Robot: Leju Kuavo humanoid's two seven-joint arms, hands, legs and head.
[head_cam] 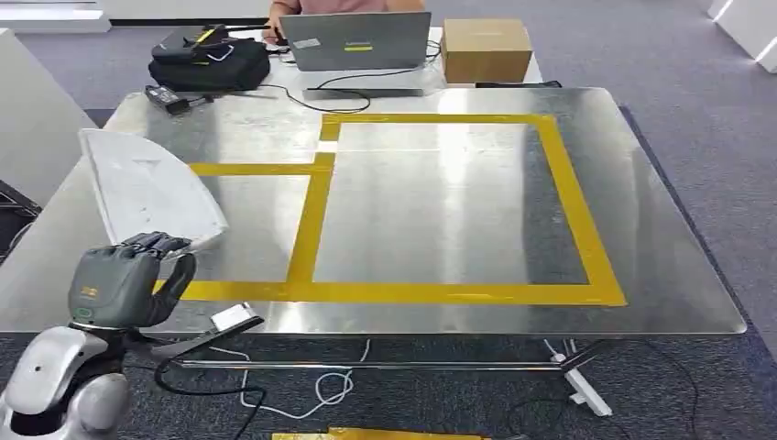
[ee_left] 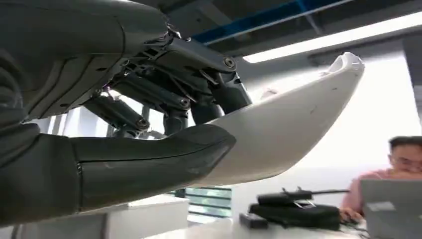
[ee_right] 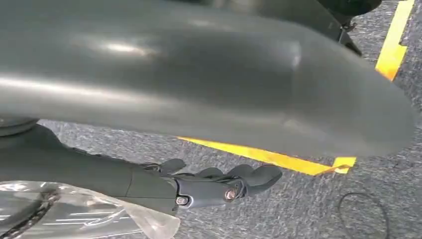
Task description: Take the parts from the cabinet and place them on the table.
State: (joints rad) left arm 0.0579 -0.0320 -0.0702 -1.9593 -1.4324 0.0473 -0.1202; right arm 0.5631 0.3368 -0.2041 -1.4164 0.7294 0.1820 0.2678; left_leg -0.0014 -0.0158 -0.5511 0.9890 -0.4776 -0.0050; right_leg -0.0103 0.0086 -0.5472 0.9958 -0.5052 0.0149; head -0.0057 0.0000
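Note:
My left hand (head_cam: 124, 284) grips the near end of a white curved shell part (head_cam: 147, 188) and holds it over the left side of the steel table (head_cam: 660, 247). The part slants up and away from the hand, above the smaller yellow-taped field (head_cam: 247, 220). In the left wrist view the thumb (ee_left: 149, 154) lies under the white part (ee_left: 298, 124) and the dark fingers press on it from the other side. My right hand (ee_right: 219, 184) hangs over grey carpet with its fingers loosely extended and nothing in them.
A large yellow-taped square (head_cam: 586, 238) marks the table's middle. Along the far edge stand a laptop (head_cam: 357, 41), a cardboard box (head_cam: 486, 50), a black bag (head_cam: 211, 60) and a power adapter (head_cam: 165, 96). A person (head_cam: 311, 7) sits behind the laptop. Cables (head_cam: 321, 385) lie under the table.

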